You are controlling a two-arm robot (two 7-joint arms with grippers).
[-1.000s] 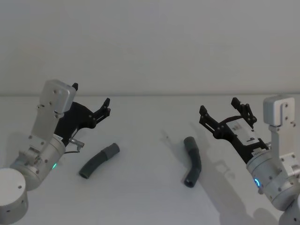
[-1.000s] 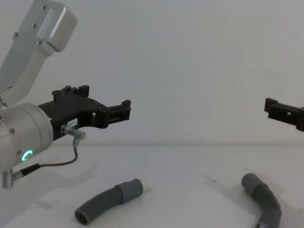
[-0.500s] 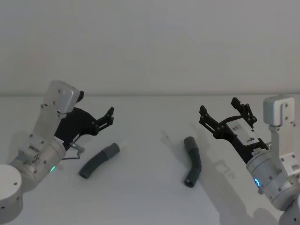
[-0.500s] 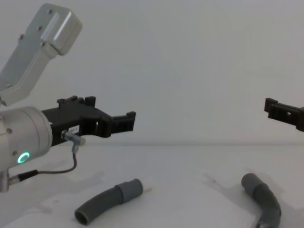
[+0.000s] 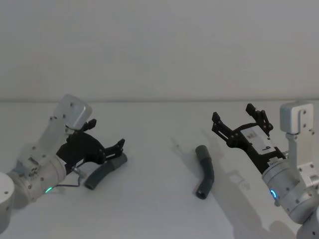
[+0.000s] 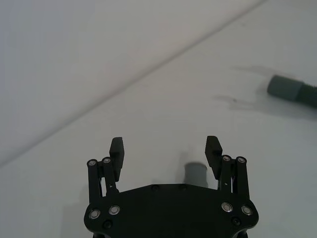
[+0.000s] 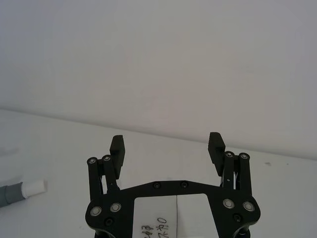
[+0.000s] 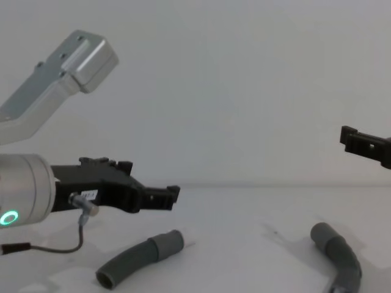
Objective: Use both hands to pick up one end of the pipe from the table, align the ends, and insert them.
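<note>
Black two-fingered left hand (image 6: 165,148), silver wrist (image 8: 24,186), green ring light (image 8: 8,218), white-labelled right hand (image 7: 167,143)

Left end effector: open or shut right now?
Open. In the left wrist view the black plastic left end effector has its fingers wide apart; the smooth grey hose cuff shows between them, ungripped.

Soft, diffuse, rather dim light spreads evenly over the white tabletop (image 5: 159,214); faint, soft-edged shadows lie mid-frame in the head view, and a green ring light (image 8: 8,218) glows at the chest view's left edge.
</note>
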